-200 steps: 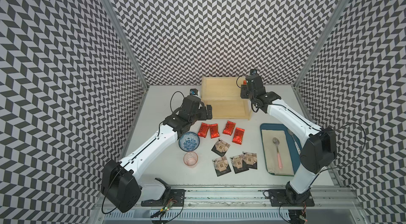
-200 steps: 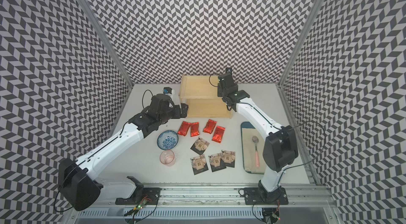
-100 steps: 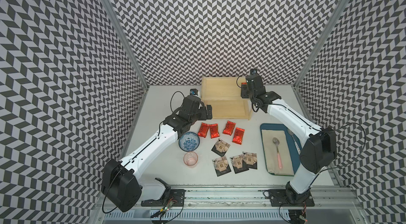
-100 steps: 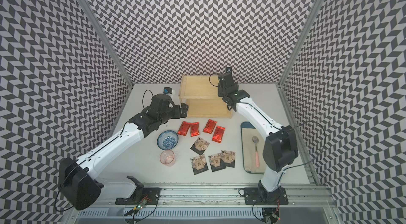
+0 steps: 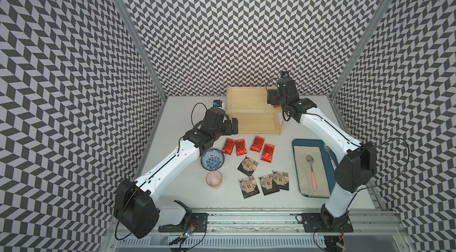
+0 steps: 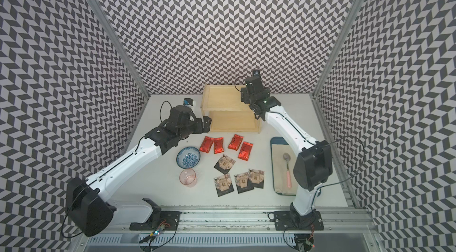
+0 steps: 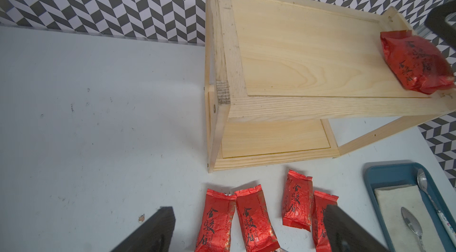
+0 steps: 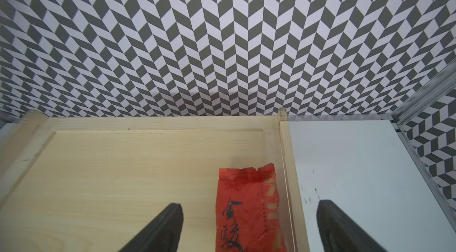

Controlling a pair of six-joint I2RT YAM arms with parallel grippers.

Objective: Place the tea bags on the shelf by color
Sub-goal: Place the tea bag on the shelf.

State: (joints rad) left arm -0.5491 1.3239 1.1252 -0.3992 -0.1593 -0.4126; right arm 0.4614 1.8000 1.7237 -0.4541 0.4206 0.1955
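Shelved red tea bag [image 8: 249,211]: cropped by right wrist view edge; mostly hidden by right gripper [image 5: 272,98] in both top views.

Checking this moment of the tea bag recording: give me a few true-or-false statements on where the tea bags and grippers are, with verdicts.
1. A red tea bag lies on the top board of the shelf. True.
2. The right gripper is shut on it. False: its jaws stand open on either side of it.
3. Four black tea bags lie on the table. True.
4. The left gripper holds a red tea bag. False: it is open and holds nothing.
5. One black tea bag lies on the shelf. False: all four are on the table.
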